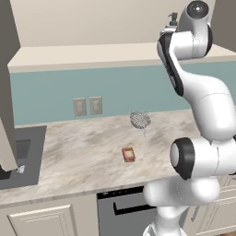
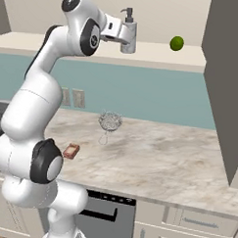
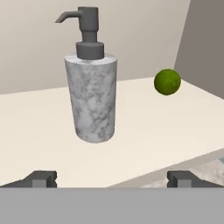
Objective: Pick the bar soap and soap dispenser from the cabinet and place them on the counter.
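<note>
Advance the fully open, empty gripper (image 3: 112,179) level until both jaws straddle the upright soap dispenser (image 3: 93,98) mid-body, then close.

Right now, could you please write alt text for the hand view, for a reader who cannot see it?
A tall grey speckled soap dispenser with a dark pump stands upright on the cream cabinet shelf, straight ahead of the open tool. A green lime sits on the same shelf, farther back and to the right, apart from the dispenser.
</note>
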